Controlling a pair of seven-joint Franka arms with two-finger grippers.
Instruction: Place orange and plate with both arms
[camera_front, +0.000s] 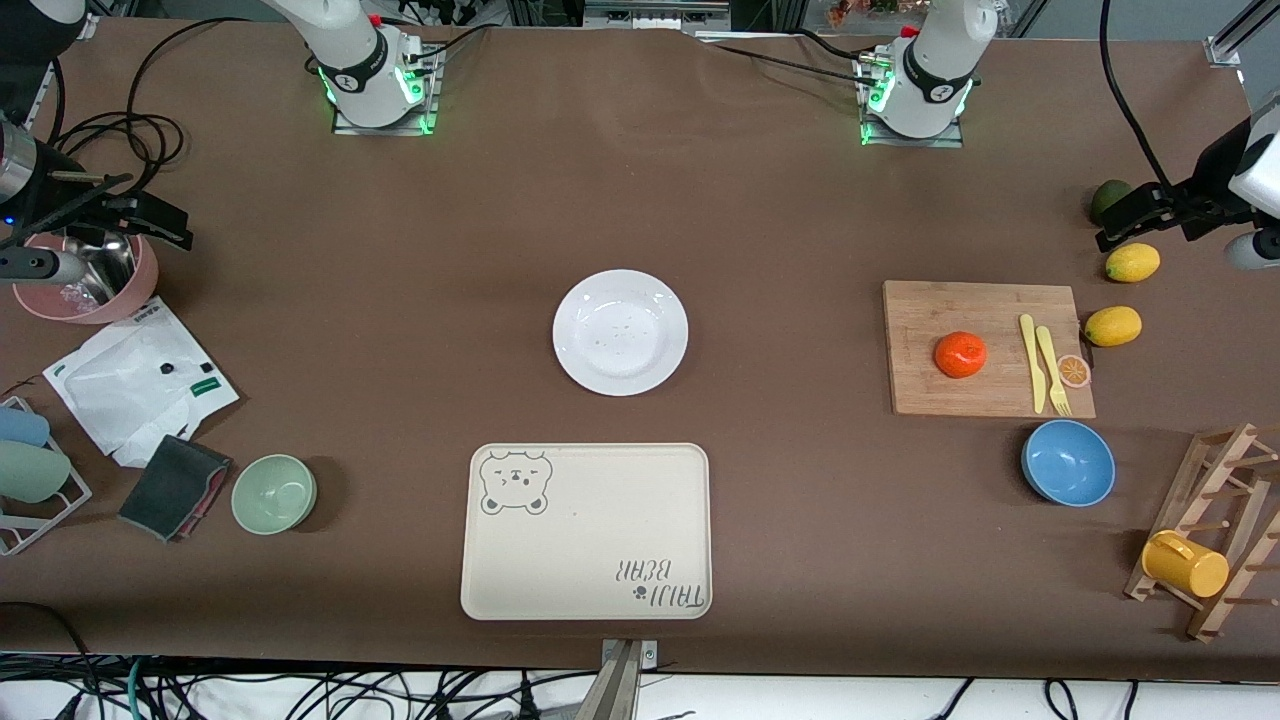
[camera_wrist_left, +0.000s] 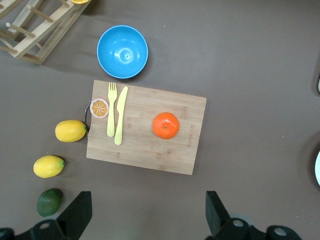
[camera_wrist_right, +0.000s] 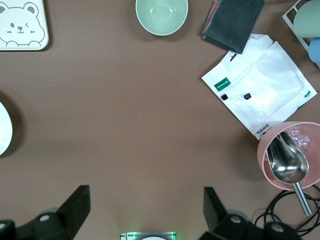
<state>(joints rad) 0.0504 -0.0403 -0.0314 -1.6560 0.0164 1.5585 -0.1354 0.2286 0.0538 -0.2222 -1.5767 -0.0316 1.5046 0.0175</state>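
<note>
A brown mat covers the desk from edge to edge, with black cables trailing over the edge where the arm bases stand and a tangle of wires below the edge nearest the front camera.

The plate sits bare near the middle of the desk, with nothing on it. The bear-print tray lies closer to the front camera than the plate, near that edge. The orange rests on a wooden cutting board toward the left arm's end, well apart from the plate. A yellow fork, a yellow knife and an orange slice also lie on the board. A blue bowl stands just beside the board, nearer the front camera. Two lemons and an avocado lie near the edge at that end, and a wooden rack with a yellow cup stands toward the corner.

At the right arm's end are a green bowl, a white bag, a dark cloth and a pink tub holding a metal scoop.

The left claw hangs over the desk's left arm's end, spread wide and empty. The right claw hangs over the right arm's end, also spread wide and empty.
</note>
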